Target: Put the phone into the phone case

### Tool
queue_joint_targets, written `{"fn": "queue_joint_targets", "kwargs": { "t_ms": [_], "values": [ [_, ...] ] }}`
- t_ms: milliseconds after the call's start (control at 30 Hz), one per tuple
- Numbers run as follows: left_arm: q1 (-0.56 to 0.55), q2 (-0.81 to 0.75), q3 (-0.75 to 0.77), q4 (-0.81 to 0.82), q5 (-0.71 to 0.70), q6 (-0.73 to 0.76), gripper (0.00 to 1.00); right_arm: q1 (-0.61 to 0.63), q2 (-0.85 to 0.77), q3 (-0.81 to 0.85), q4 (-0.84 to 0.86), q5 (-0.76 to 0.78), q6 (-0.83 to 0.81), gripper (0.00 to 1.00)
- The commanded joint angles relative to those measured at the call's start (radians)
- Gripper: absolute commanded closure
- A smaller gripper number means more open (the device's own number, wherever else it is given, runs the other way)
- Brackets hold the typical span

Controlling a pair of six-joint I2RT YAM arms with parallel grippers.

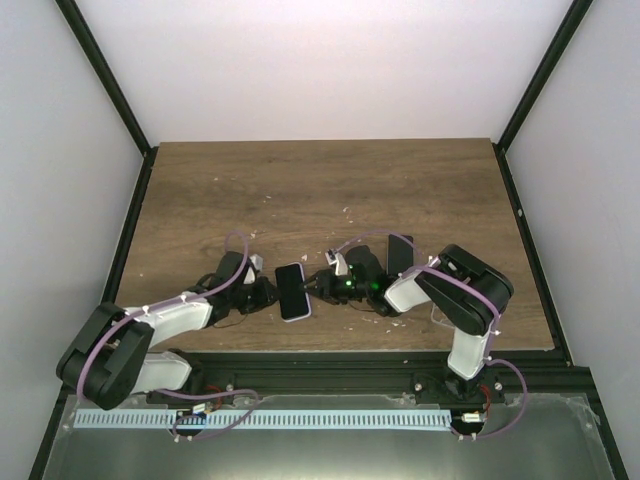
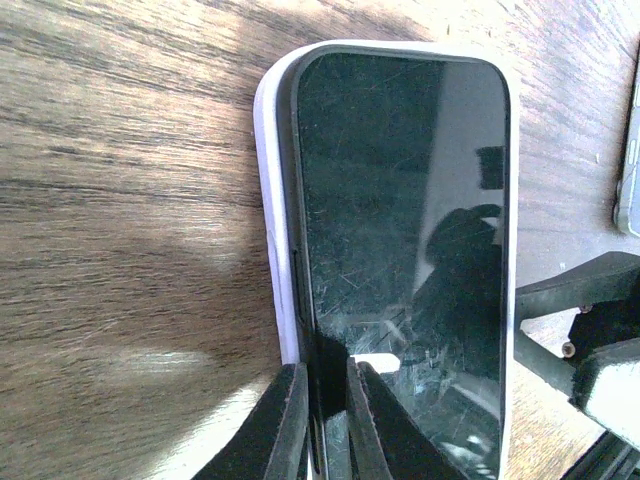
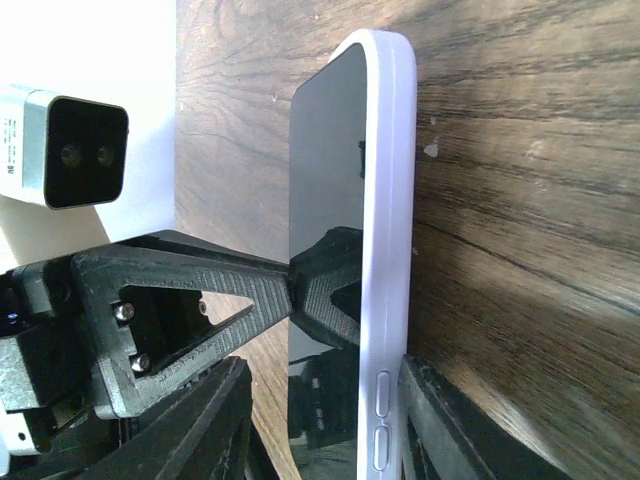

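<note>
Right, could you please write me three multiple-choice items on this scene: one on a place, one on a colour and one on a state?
1. Where is the phone in the top view?
A) far off to the left
B) between the left gripper and the right gripper
C) far off to the right

2. What colour is the phone case?
A) red
B) black
C) pale, whitish

3. How is the left gripper?
A) shut on the phone's edge
B) wide open
C) out of view

Answers:
1 B, fingers reach it from each side.
2 C, its pale rim runs along the phone.
3 A, the left wrist view shows its fingers pinching the edge.
</note>
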Motion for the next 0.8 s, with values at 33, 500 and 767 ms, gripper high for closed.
{"fn": "queue_joint_targets", "kwargs": {
  "t_ms": [33, 500, 767],
  "values": [
    [-0.013, 0.031, -0.043, -0.098, 0.019, 0.012, 0.86, 0.042, 0.009, 0.046, 0.209, -0.152, 0.022, 0.59],
    [-0.003, 0.006, -0.063, -0.065, 0.065, 0.021, 0.77, 0.052, 0.082, 0.108, 0.12, -0.158, -0.001, 0.6],
    [0.006, -0.006, -0.065, -0.079, 0.06, 0.03, 0.78, 0.052, 0.039, 0.106, 0.073, -0.137, -0.029, 0.71]
  ]
}}
